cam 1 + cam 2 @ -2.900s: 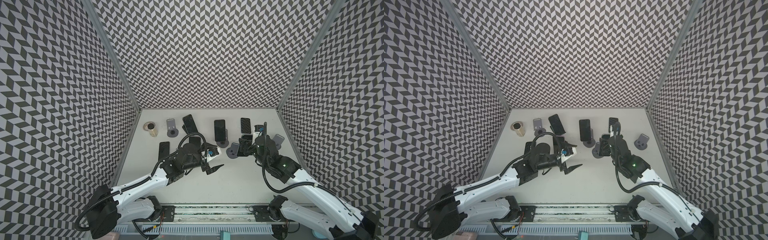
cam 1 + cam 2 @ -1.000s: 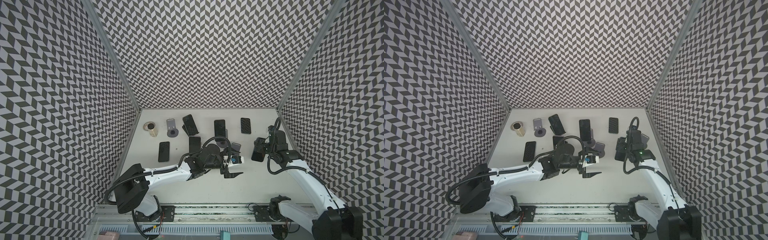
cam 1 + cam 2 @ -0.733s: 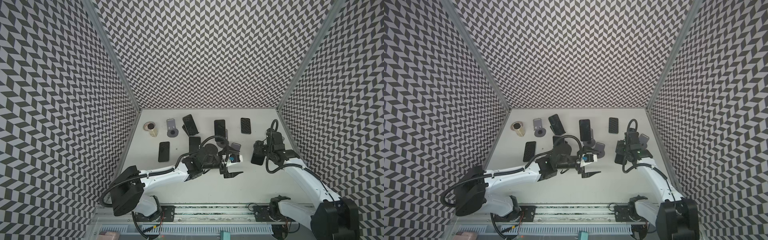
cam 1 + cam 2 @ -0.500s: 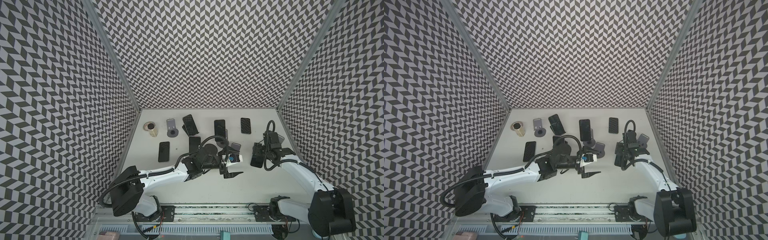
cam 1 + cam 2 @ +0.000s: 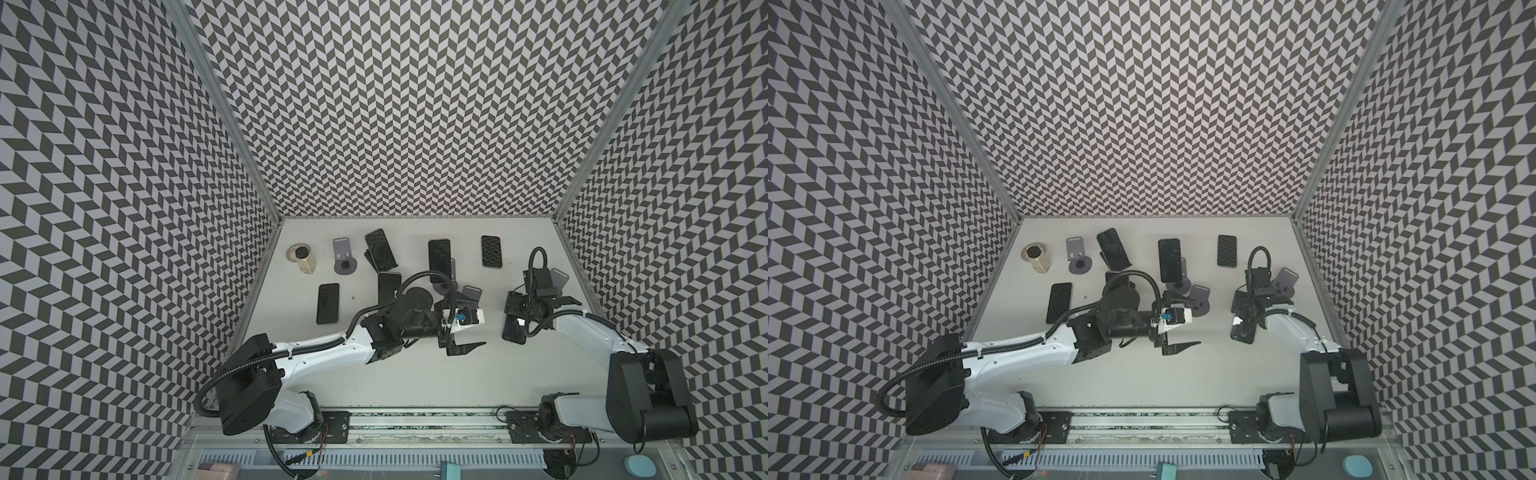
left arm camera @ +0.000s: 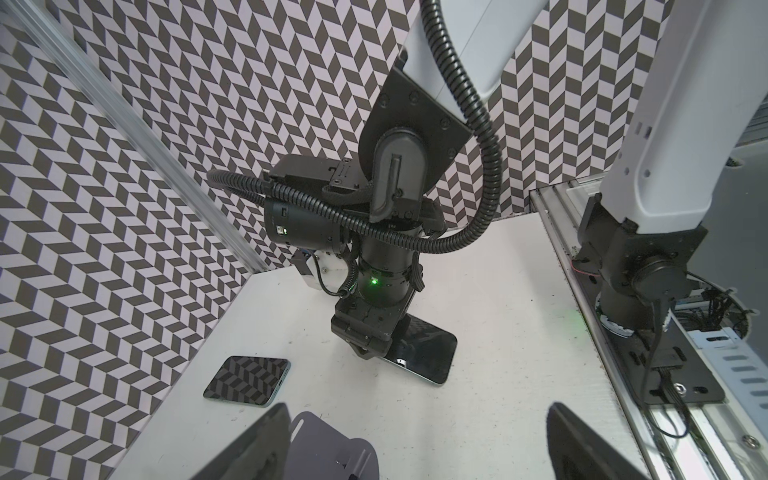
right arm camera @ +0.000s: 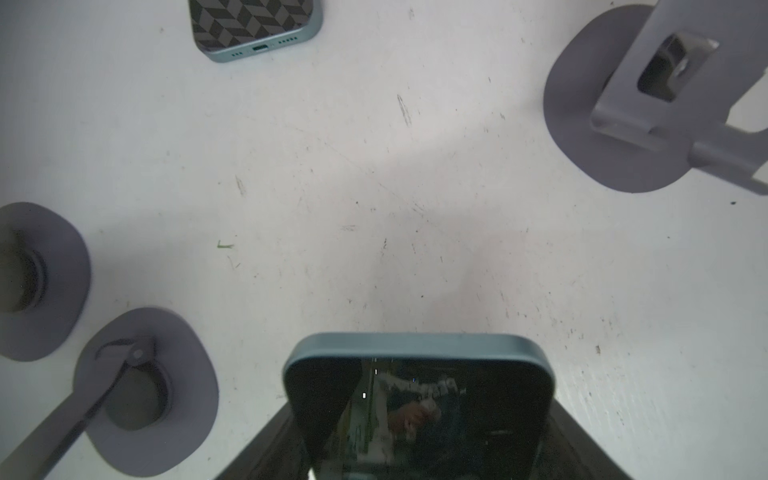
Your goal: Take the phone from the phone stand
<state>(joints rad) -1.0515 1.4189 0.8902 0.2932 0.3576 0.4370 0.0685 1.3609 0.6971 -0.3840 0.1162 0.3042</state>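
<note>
My right gripper (image 5: 519, 309) (image 5: 1246, 309) is shut on a dark phone (image 5: 514, 330) (image 5: 1243, 330) with a blue-green edge, at the right of the table. The right wrist view shows the phone (image 7: 419, 407) between my right gripper's (image 7: 419, 453) fingers. From the left wrist view the phone (image 6: 424, 353) slopes down, its free end at the tabletop. An empty grey phone stand (image 5: 557, 279) (image 5: 1285, 279) (image 7: 623, 104) stands just behind it. My left gripper (image 5: 461, 328) (image 5: 1179, 322) (image 6: 415, 457) hangs open mid-table, beside another empty stand (image 5: 470, 293) (image 6: 328, 453).
Two phones (image 5: 439, 255) (image 5: 380, 248) lean on stands at the back. Flat phones lie at the back right (image 5: 491, 251), left (image 5: 328, 303) and under the left arm (image 5: 388, 286). An empty stand (image 5: 345, 259) and a tan cylinder (image 5: 303, 257) sit back left.
My right gripper has carried the phone a little forward and down to the tabletop, and the right arm has folded in. The left arm has hardly moved.
</note>
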